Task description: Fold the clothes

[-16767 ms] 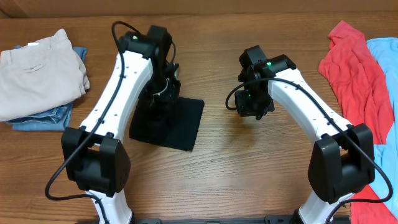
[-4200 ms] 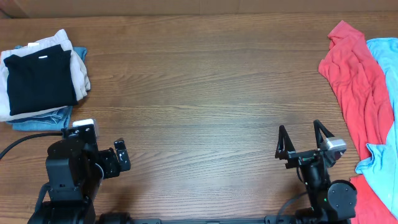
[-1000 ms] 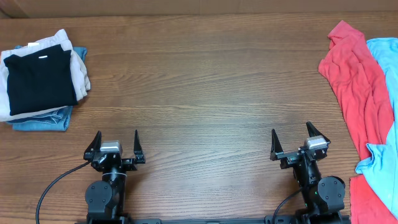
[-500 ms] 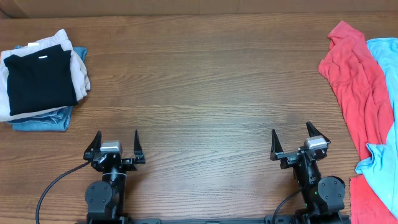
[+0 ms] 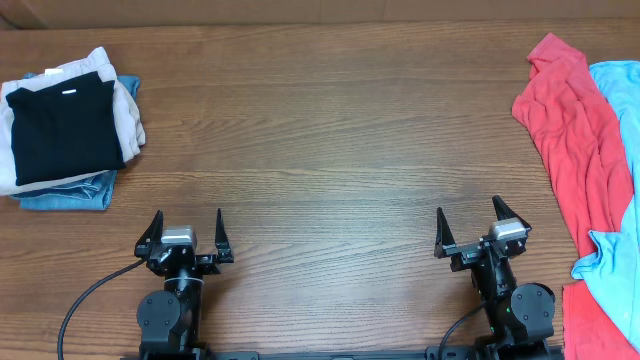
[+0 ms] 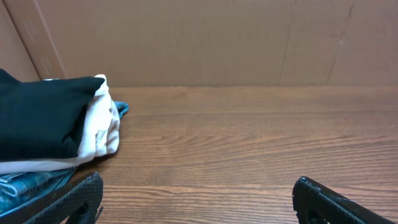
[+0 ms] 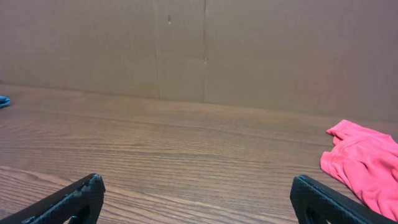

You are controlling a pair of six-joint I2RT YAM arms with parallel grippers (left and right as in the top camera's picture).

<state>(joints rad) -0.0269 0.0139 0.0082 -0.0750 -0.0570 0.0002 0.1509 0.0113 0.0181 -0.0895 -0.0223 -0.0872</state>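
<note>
Folded black shirt (image 5: 62, 125) on a pile (image 5: 128, 118) far left on the table (image 5: 330, 150), left pincer (image 5: 187, 220) wide, right pincer (image 5: 468, 210) wide, both empty

I drew my left tool (image 5: 186, 222) and right tool (image 5: 468, 215) back from the middle of the worktop (image 5: 330, 130) to its near edge, jaws spread and empty. The black garment (image 5: 62, 130) went from centre to the far-left pile, folded atop the beige trousers (image 5: 90, 62).

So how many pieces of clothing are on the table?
5. Far left, piled up: a folded black garment on beige trousers on blue denim. Far right: a coral-red garment and a light blue garment, overlapping. More could be hidden underneath.
</note>
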